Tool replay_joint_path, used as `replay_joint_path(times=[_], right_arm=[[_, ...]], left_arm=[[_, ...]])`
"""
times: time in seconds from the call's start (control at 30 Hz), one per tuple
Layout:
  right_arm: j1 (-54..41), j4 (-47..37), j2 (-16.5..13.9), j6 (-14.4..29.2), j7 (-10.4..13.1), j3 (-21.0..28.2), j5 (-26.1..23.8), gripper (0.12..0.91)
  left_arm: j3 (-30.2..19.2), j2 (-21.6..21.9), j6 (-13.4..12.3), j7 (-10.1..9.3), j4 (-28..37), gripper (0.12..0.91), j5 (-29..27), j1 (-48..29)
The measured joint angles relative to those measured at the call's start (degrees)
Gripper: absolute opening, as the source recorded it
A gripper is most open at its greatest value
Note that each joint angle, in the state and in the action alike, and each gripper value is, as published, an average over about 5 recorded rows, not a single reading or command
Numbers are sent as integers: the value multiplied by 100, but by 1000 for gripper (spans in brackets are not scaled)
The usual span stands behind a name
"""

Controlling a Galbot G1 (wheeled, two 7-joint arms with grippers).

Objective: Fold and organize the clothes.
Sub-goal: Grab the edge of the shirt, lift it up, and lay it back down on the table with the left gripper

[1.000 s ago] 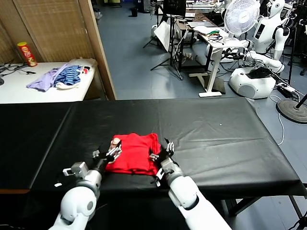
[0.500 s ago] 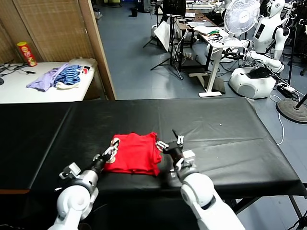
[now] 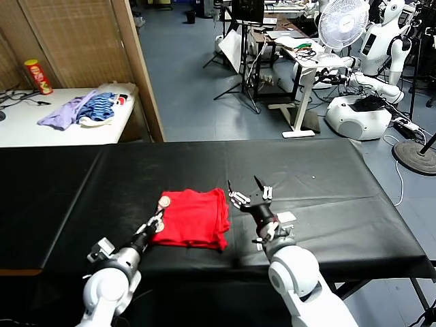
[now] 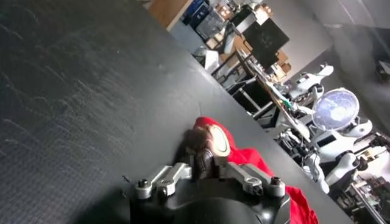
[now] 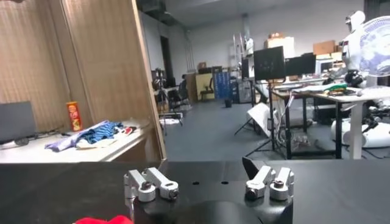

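The clothes, a red T-shirt [image 3: 194,219], lie folded into a small rectangle on the black table [image 3: 327,177], with a round beige patch at the far left corner. My left gripper [image 3: 155,223] is low at the shirt's left edge. In the left wrist view its jaws [image 4: 204,159] are partly open, closing on the edge of the red cloth [image 4: 256,159]. My right gripper [image 3: 249,193] is raised just right of the shirt and apart from it. In the right wrist view it [image 5: 198,176] stands open, with nothing between the fingers.
A white side table [image 3: 41,129] at the back left holds a lilac and a blue-striped garment [image 3: 82,109] and a red can [image 3: 38,76]. A wooden partition [image 3: 139,68] stands behind the black table. Desks, a fan and another robot [image 3: 371,75] fill the back right.
My right gripper has lifted off the shirt's right edge and moved up and to the right, still open. My left gripper is closing at the shirt's left edge.
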State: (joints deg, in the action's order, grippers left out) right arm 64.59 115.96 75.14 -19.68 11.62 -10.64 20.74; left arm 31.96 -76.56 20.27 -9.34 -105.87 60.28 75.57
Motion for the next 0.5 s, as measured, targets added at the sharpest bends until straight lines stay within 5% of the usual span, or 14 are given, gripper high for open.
replay_joint_path(times=[0.1, 0.2, 0.5], right_arm=[[47, 39, 33, -224, 189, -84, -161, 798], [128, 66, 39, -583, 355, -197, -467, 798], [417, 196, -53, -1059, 410, -541, -797, 798]], left_arm=[[-22, -8, -27, -23, -44, 149, -259, 7], [-85, 7, -96, -52, -146, 158, -899, 37], [-121, 290, -11, -136, -291, 149, -3827, 67]])
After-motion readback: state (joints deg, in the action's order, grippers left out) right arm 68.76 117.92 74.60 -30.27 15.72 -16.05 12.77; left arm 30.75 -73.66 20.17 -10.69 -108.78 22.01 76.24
